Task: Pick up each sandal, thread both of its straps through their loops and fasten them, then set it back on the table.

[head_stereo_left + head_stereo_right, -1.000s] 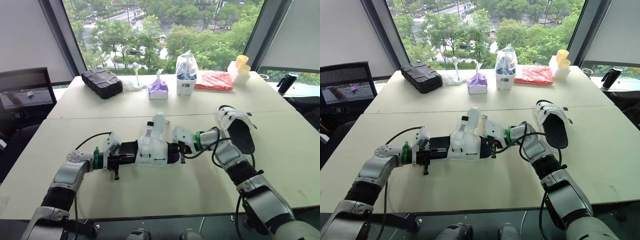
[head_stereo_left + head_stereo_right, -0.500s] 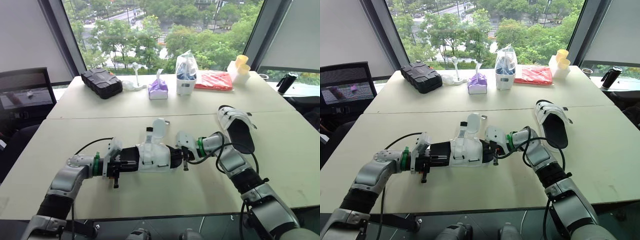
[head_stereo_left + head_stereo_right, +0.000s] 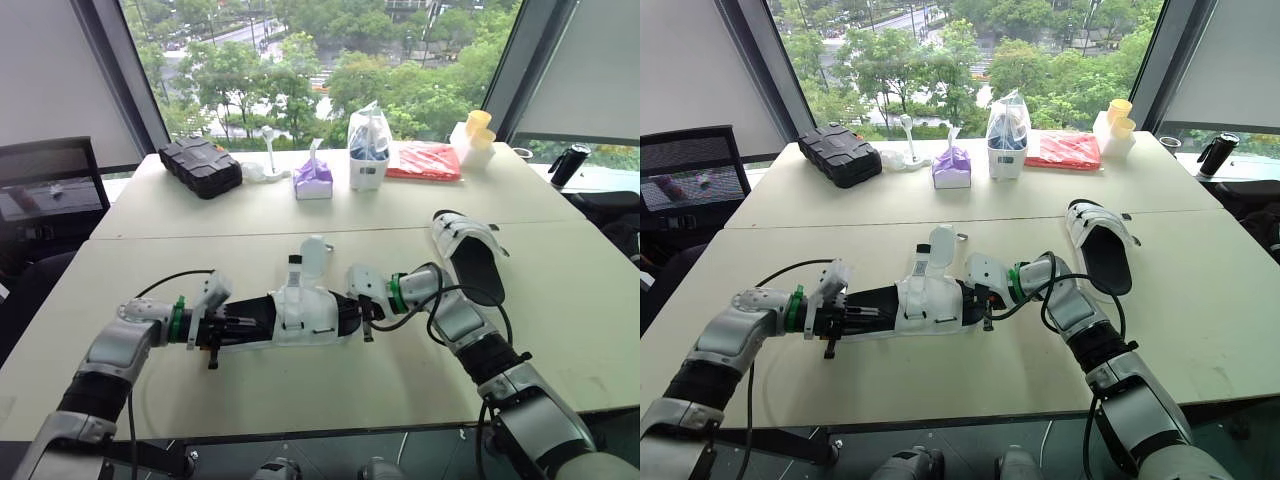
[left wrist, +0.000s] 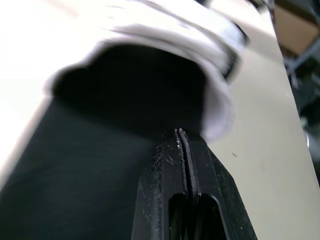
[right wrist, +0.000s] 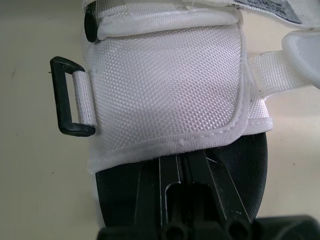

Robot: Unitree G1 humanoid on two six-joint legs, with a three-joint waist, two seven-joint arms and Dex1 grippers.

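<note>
A white-strapped sandal with a black footbed (image 3: 305, 315) lies flat on the table (image 3: 300, 390) between my two grippers. Two loose straps stretch out from it. My left gripper (image 3: 240, 325) is at the heel end, shut, its fingers (image 4: 172, 165) resting on the footbed and pointing under the white upper (image 4: 215, 75). My right gripper (image 3: 362, 318) is at the toe end, shut, its tips (image 5: 180, 157) against the front edge of the toe band (image 5: 165, 85). A black loop (image 5: 70, 97) hangs empty beside that band. The second sandal (image 3: 468, 255) lies to the right.
Along the far side stand a black case (image 3: 202, 165), a purple tissue box (image 3: 313, 178), a clear bag (image 3: 368, 150), a red packet (image 3: 428, 160) and yellow cups (image 3: 478, 130). A black mug (image 3: 566, 165) sits far right, a chair (image 3: 50, 190) at left.
The sandal still lies flat on the table. My left arm has drawn back to the left along the heel. The right gripper has barely shifted.
</note>
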